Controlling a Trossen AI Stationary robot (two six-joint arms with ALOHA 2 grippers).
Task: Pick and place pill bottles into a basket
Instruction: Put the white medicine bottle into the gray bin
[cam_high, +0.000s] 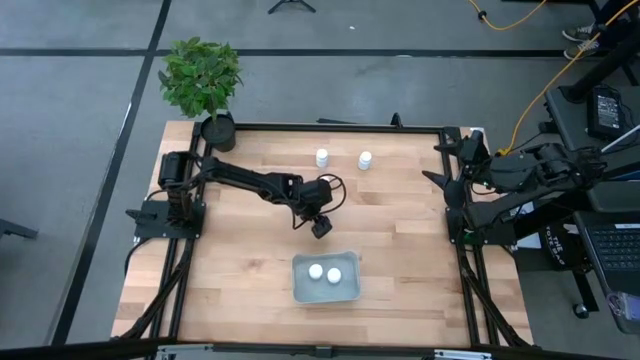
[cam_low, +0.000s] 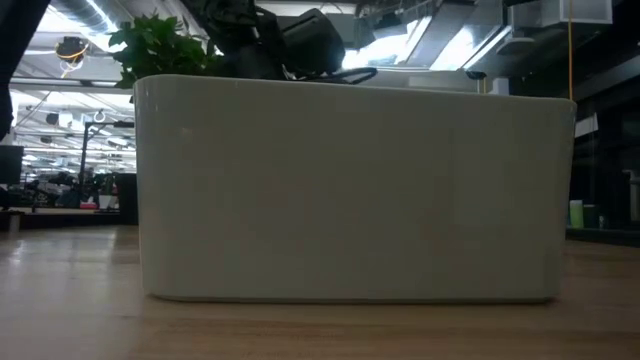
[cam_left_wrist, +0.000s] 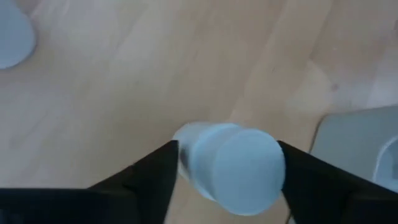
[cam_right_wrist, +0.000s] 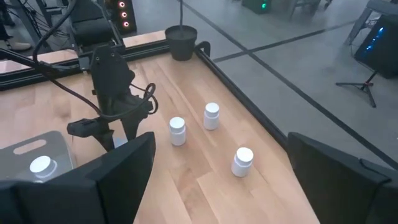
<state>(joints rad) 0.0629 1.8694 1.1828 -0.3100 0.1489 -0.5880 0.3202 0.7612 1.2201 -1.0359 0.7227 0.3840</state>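
Observation:
The pale grey-blue basket sits on the table near its front edge, with two white pill bottles in it. Its wall fills the low view. My left gripper hangs just beyond the basket's far side, closing on a white pill bottle. The right wrist view shows three more bottles standing on their bases on the far part of the table. My right gripper is open and empty at the table's right edge. My left gripper has the bottle's round side wall between its two fingers, one finger on each side. The fingers come from above, pointing down. The bottle's cap end faces up toward the wrist. The bottle still stands upright on the table.
A black pot with a green plant stands at the table's far left corner. A black frame runs around the table. Bare wood lies left and right of the basket. The basket's corner shows beside the bottle between my left gripper's fingers.

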